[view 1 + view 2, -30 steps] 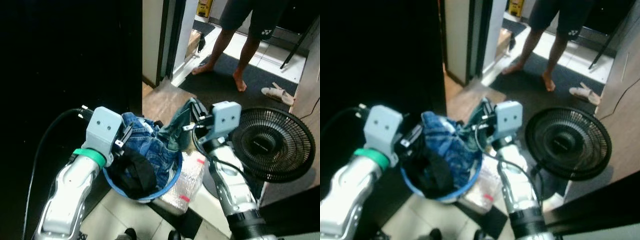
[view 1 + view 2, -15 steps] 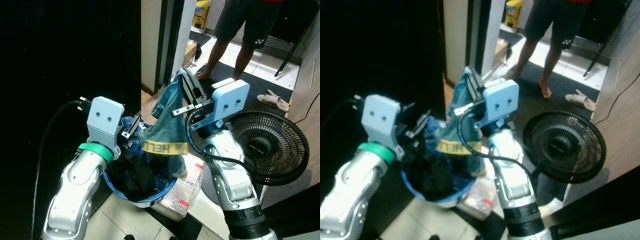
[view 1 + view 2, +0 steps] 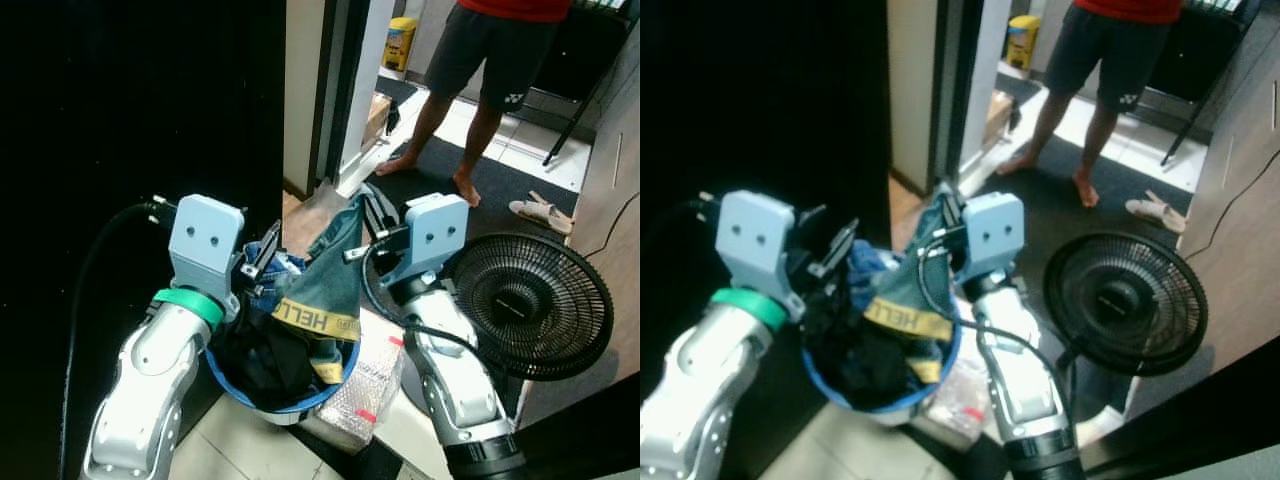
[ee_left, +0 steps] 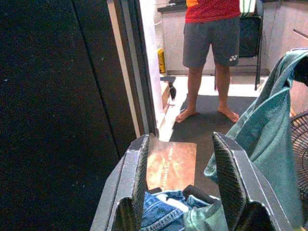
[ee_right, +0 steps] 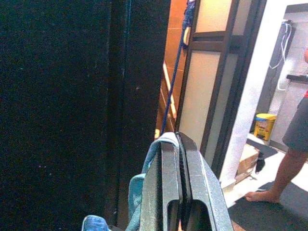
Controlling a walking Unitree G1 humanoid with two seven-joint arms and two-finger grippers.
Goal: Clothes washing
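A blue round basket holds denim and dark clothes. My right gripper is shut on a teal garment with a yellow lettered waistband, holding it up so it drapes over the basket's right side. In the right wrist view the fingers pinch the teal cloth. My left gripper is open at the basket's left rim, above blue jeans, with nothing between its fingers.
A black floor fan stands close on the right. A person stands barefoot on a dark mat beyond the doorway. A dark wall or door is on the left. A plastic-wrapped package lies beside the basket. Sandals lie by the mat.
My right gripper lifted the teal garment out of the basket, then came down slightly; the waistband now hangs over the basket's rim. The camera shifted a little.
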